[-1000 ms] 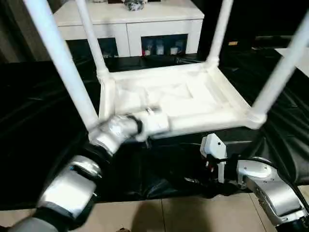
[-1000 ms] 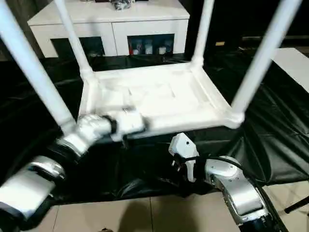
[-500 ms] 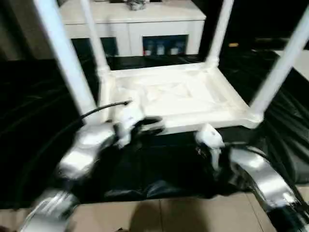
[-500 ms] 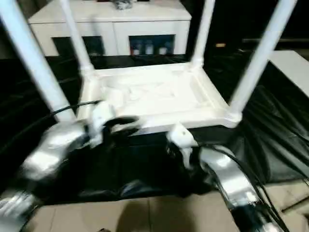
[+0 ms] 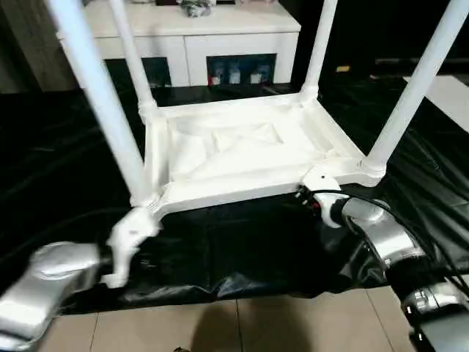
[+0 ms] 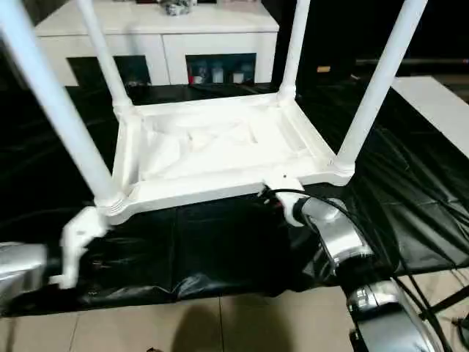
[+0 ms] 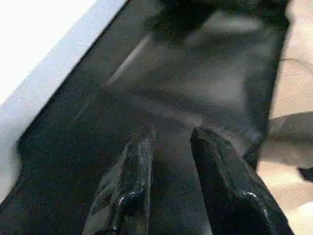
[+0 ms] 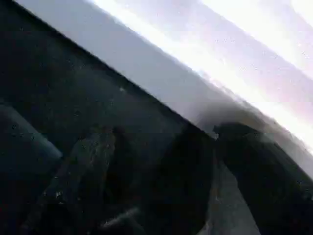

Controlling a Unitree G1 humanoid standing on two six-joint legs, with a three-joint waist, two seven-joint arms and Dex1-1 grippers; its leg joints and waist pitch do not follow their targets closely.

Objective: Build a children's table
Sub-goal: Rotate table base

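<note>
Table (image 5: 234, 150) inverted, 4 legs up; left hand (image 7: 168, 147) empty.

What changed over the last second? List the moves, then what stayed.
The left gripper let go of the near rim of the upturned children's table and drew back to the black sheet by the near left corner, holding nothing. The right gripper moved forward to the near right corner, jaws open. The table stayed upside down with four legs standing.

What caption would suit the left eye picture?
Upside-down children's table, four legs up, on black sheeting, grippers at its near edge.
</note>
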